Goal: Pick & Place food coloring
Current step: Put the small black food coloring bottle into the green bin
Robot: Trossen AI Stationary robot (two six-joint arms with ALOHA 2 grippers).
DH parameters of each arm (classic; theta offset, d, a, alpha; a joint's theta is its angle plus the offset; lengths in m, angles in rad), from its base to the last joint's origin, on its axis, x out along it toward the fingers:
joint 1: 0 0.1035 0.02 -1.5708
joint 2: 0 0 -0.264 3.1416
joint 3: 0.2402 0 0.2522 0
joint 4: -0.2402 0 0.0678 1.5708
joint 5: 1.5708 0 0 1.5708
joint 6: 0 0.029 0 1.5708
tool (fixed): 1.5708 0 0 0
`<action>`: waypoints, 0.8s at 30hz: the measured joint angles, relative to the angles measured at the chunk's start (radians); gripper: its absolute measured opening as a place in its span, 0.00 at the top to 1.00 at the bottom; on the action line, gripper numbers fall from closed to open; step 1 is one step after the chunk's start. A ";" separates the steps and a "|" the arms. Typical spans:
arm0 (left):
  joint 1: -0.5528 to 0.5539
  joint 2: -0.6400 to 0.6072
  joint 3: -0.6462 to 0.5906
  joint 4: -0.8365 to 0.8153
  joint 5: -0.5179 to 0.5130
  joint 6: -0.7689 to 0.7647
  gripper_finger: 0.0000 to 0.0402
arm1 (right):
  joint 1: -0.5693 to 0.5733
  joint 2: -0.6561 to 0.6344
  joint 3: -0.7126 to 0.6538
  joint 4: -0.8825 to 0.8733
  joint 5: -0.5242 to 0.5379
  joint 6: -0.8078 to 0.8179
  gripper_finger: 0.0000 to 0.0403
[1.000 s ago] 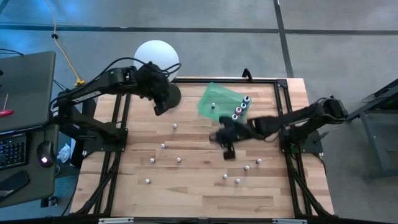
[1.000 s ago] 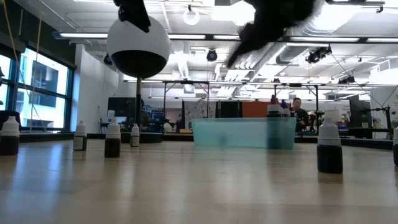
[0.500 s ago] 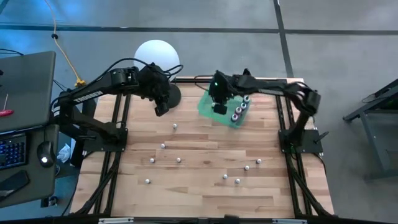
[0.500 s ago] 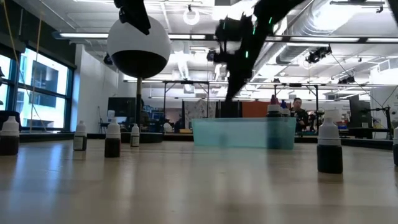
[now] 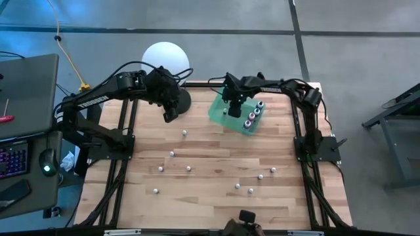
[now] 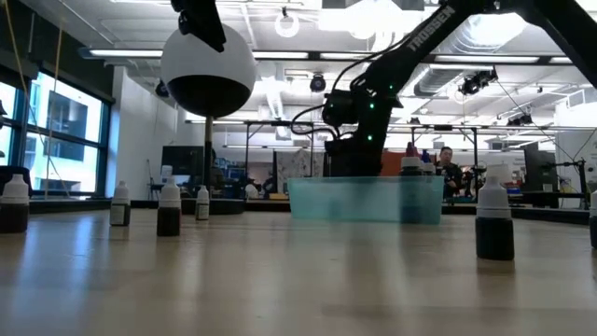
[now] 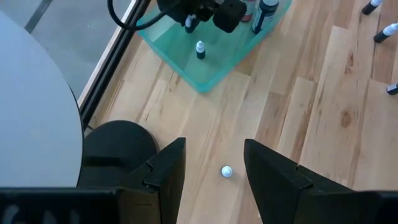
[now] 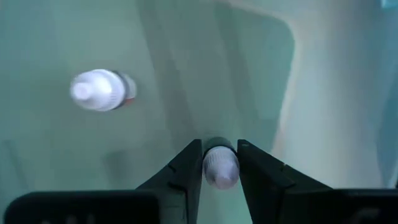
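Tiny food coloring bottles [image 5: 188,168] with whitish caps, dark or purple bodies, all upright. About nine scattered well apart on the bare wood: one far left of centre [image 5: 184,133], three at mid-left, one near left [image 5: 155,191], four right of centre [image 5: 260,177]. More in the green bin [image 5: 218,113] at far centre-right: four in a row along its right wall [image 5: 253,115], one alone [image 8: 102,89], one pinched by its cap [image 8: 220,167].

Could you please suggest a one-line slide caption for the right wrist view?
Right pincer lowers a white-capped food coloring bottle into the green bin, beside another bottle already inside.
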 joint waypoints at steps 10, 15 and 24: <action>0.000 0.000 0.000 0.000 -0.009 0.000 0.60 | 0.033 -0.037 0.000 -0.032 0.036 -0.032 0.60; 0.000 0.000 0.000 0.000 -0.009 0.000 0.60 | 0.130 -0.137 0.000 -0.163 0.069 -0.031 0.58; 0.000 0.000 0.000 0.000 -0.010 -0.003 0.60 | 0.474 -0.329 0.000 -0.305 -0.050 0.121 0.61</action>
